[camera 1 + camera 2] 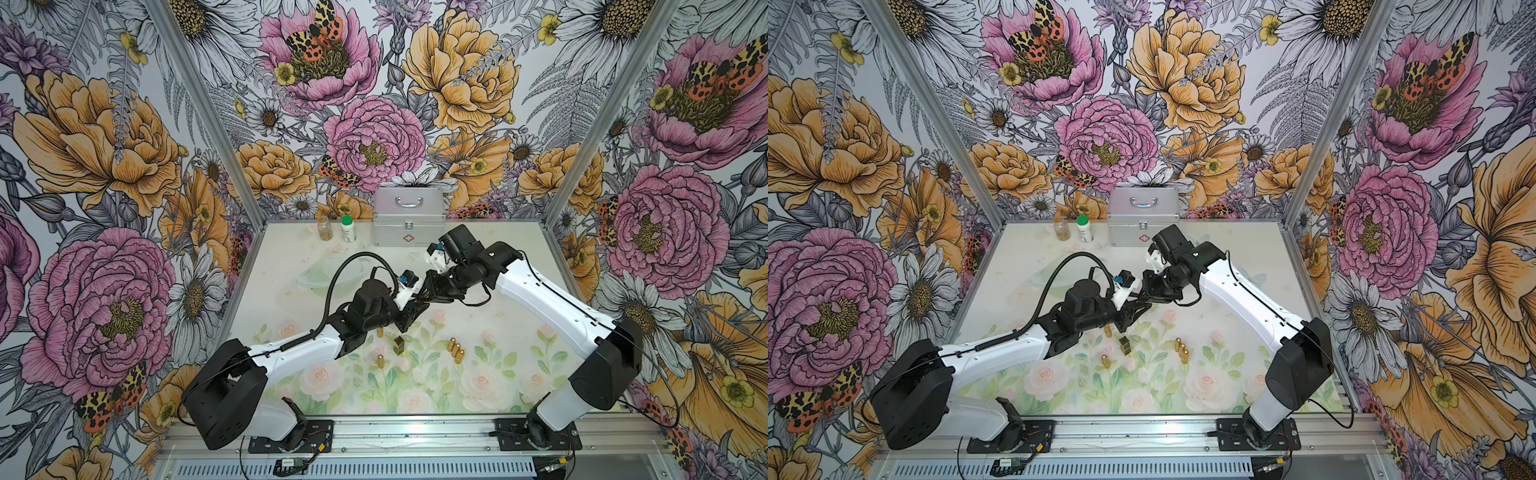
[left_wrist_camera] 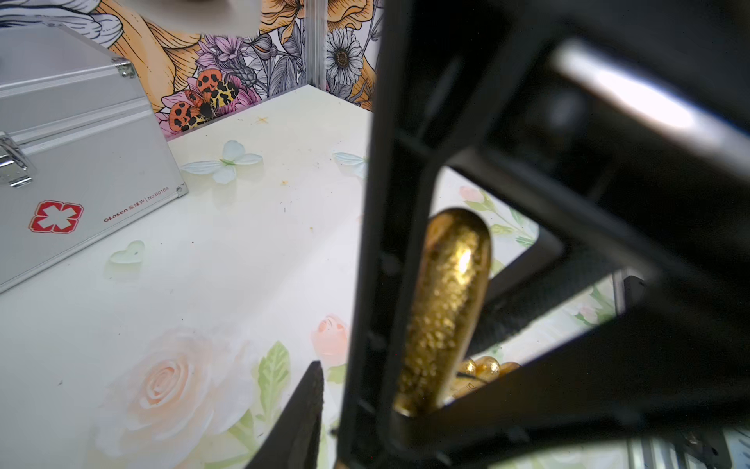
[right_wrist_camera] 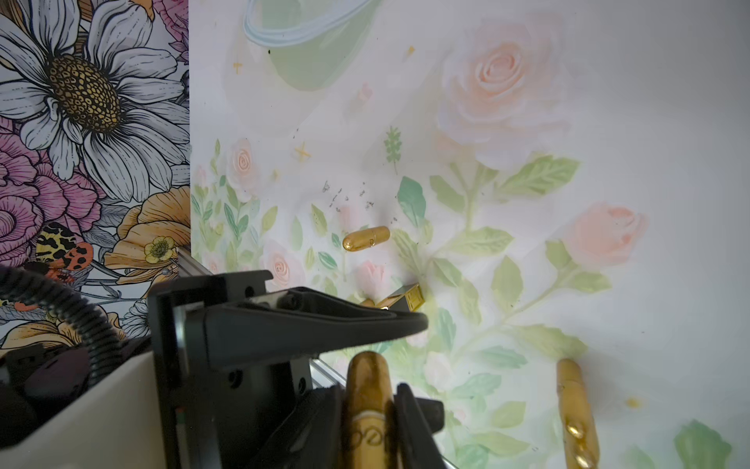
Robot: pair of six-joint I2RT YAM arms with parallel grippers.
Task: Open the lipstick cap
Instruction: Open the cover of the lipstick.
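**Gold lipstick** (image 3: pixel 368 410): held in the air above the middle of the bench (image 1: pixel 291 257). The right hand (image 3: pixel 370 392) is clamped tight on its body, which leaves the rounded end free for the other arm. The left hand (image 1: pixel 419 301) faces it from the left, with one finger (image 3: pixel 324 320) just beside that end. Whether its jaws grip the cap cannot be told. Likely step: securing the cap for a pull apart. Spare gold lipsticks (image 1: pixel 455 351) lie nearer on the bench.

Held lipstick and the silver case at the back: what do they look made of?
The lipstick: glossy gold shell, speckled glitter, bright highlights; metal or metallised plastic, can't tell which. The first-aid case: brushed aluminium-look panels, ribbed edges, shiny metal latch and handle.
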